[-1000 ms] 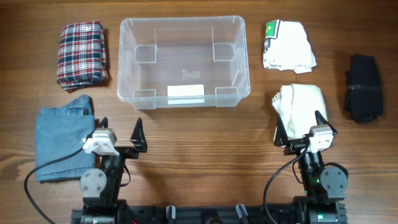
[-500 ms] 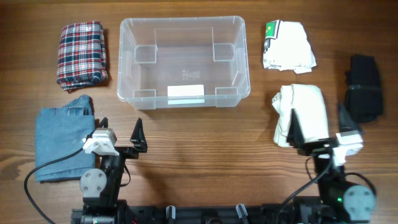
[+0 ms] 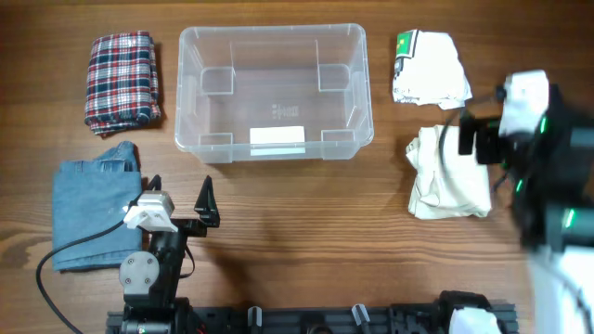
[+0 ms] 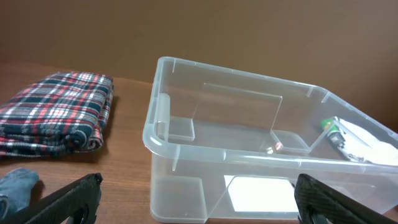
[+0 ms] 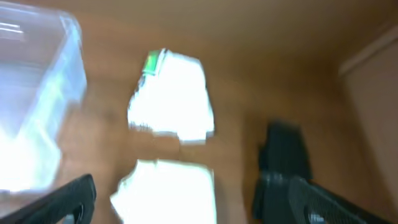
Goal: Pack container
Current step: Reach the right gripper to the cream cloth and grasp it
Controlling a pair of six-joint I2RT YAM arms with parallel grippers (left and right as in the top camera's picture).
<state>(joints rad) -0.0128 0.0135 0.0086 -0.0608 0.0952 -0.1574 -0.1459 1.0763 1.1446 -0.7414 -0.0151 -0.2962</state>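
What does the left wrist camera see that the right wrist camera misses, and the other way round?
Only the left wrist view shows the folded plaid cloth and a corner of blue denim. Only the right wrist view, which is blurred, shows the cream garment and the black garment. Both show the clear container and the white garment with a green tag.

Container (image 3: 183,93) top is open and its floor bare, so straight-down entry is free; its walls block any sideways approach. A narrow strip of bare wood runs between its front wall and the left gripper (image 3: 179,192), with a lane between its right wall and the white garment (image 3: 429,68) and cream garment (image 3: 450,172). The left flank is taken by the plaid garment (image 3: 122,80) and denim (image 3: 93,209), and the right arm (image 3: 543,148) hangs blurred over the right edge, just beside the cream garment.
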